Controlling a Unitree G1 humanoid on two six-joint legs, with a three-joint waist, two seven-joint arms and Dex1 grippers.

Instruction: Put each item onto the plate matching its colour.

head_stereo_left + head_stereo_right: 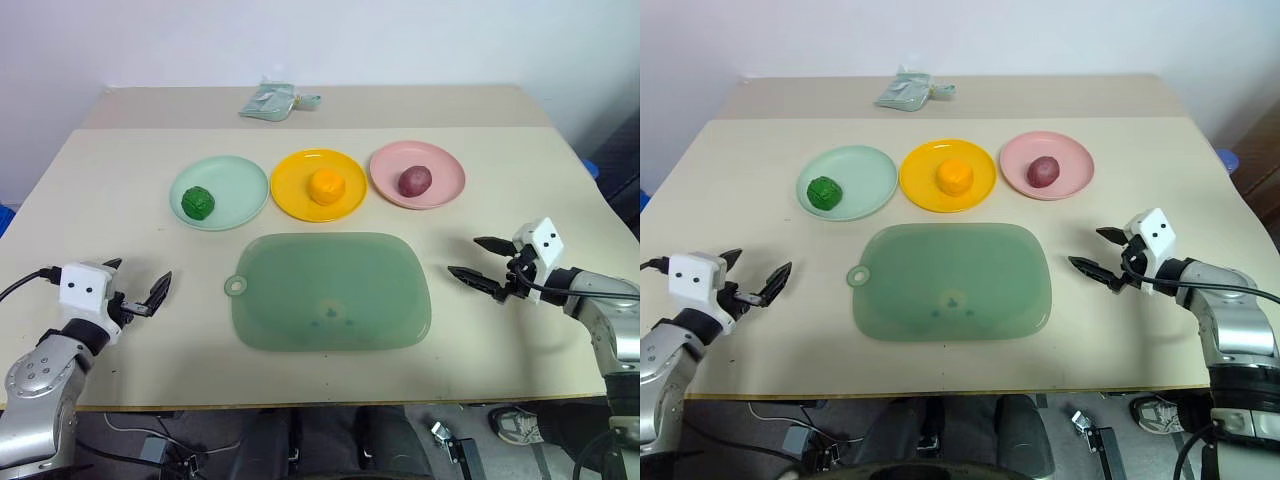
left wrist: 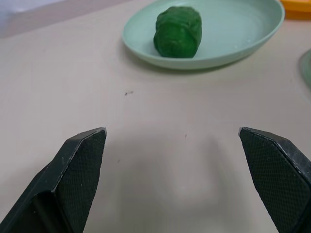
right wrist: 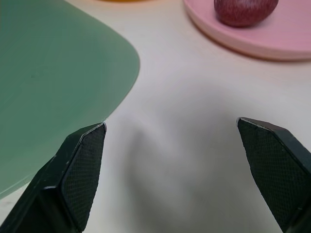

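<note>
Both claws, left gripper (image 1: 135, 288) and right gripper (image 1: 478, 262), stand wide and empty (clear of the plates), since each round item sits on its colour-matched plastic plate: dark green knobbly ball (image 1: 198, 202) on mint plate (image 1: 245, 183), orange ball (image 1: 326, 186) on yellow plate (image 1: 290, 172), purple-maroon oval (image 1: 414, 180) on pink plate (image 1: 447, 170).

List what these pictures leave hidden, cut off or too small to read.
- Undersides of the green ball, orange ball and purple oval: hidden by their own bulk on the plates.
- Pale packet at the table's far edge, head views: too small to identify.
- Pink plate, right wrist view: cut off by the frame edge.
</note>
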